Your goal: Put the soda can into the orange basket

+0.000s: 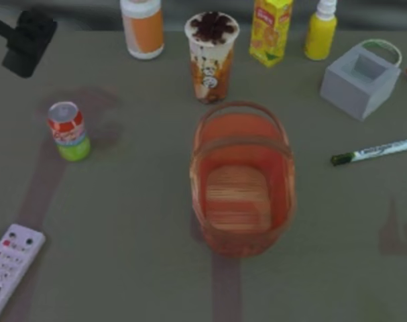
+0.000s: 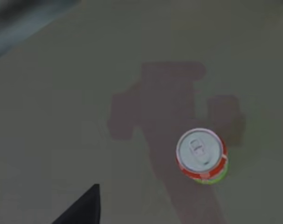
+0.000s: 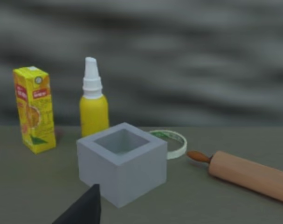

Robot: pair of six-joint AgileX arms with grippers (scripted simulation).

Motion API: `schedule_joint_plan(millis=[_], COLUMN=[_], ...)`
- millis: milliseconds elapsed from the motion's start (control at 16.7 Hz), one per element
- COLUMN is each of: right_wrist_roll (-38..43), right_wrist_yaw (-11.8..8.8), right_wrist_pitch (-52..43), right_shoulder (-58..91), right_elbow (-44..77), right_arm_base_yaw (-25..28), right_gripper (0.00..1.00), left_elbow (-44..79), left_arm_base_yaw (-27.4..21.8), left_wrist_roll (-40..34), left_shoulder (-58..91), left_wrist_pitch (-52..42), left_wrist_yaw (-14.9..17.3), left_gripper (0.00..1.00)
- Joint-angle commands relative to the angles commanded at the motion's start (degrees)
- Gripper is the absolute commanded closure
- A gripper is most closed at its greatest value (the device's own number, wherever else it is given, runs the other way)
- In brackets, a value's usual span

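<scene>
The soda can [image 1: 68, 130] stands upright at the table's left side, red above, lime-green below, with a silver top. The left wrist view looks down on the soda can [image 2: 201, 155] from above, well apart from it. My left gripper [image 1: 29, 39] hovers at the far left back corner, behind the can, open and empty; one dark fingertip [image 2: 85, 207] shows. The orange basket [image 1: 283, 176] sits at the table's middle, oval and woven, its two handles arched over an empty inside. My right arm is out of the top view; its fingertip [image 3: 85, 207] points towards the grey box.
Along the back stand an orange-and-white bottle [image 1: 142, 27], a drink cup [image 1: 211, 56], a yellow juice carton [image 1: 271, 31] and a yellow squeeze bottle [image 1: 320, 31]. A grey cube box [image 1: 359, 79] and a marker [image 1: 372, 152] lie at the right. A white remote [image 1: 9, 264] sits at the front left.
</scene>
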Motion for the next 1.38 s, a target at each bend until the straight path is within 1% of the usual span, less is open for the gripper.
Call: schedule_joint_plan(millis=[180,300,540,660,840,1200,1380], right_wrist_roll=[0.0,0.0,0.0,0.0,0.0,0.0,0.0], right_wrist_yaw=[0.0,0.0,0.0,0.0,0.0,0.0,0.0], right_wrist_pitch=[0.0,0.0,0.0,0.0,0.0,0.0,0.0], right_shoulder=[0.0,0.0,0.0,0.0,0.0,0.0,0.0], right_elbow=[0.0,0.0,0.0,0.0,0.0,0.0,0.0], right_arm_base_yaw=[0.0,0.0,0.0,0.0,0.0,0.0,0.0], right_gripper=[0.0,0.0,0.0,0.0,0.0,0.0,0.0], left_elbow=[15.3,23.04,31.66,33.32,33.99,33.66,30.17], left_arm_base_yaw=[-0.02,0.17,0.84,1.17,1.43,1.17,1.33], left_wrist_roll=[4.4,6.91,10.77,12.04,12.89,12.77,12.78], left_shoulder=[16.12,26.42,42.93,48.04,51.16,51.2,51.69], left_wrist_pitch=[-5.9,-10.06,-18.25,-21.64,-24.08,-23.75,-19.72], left_wrist_yaw=[-0.63,-1.11,-1.99,-2.33,-2.57,-2.55,-2.57], left_gripper=[0.0,0.0,0.0,0.0,0.0,0.0,0.0])
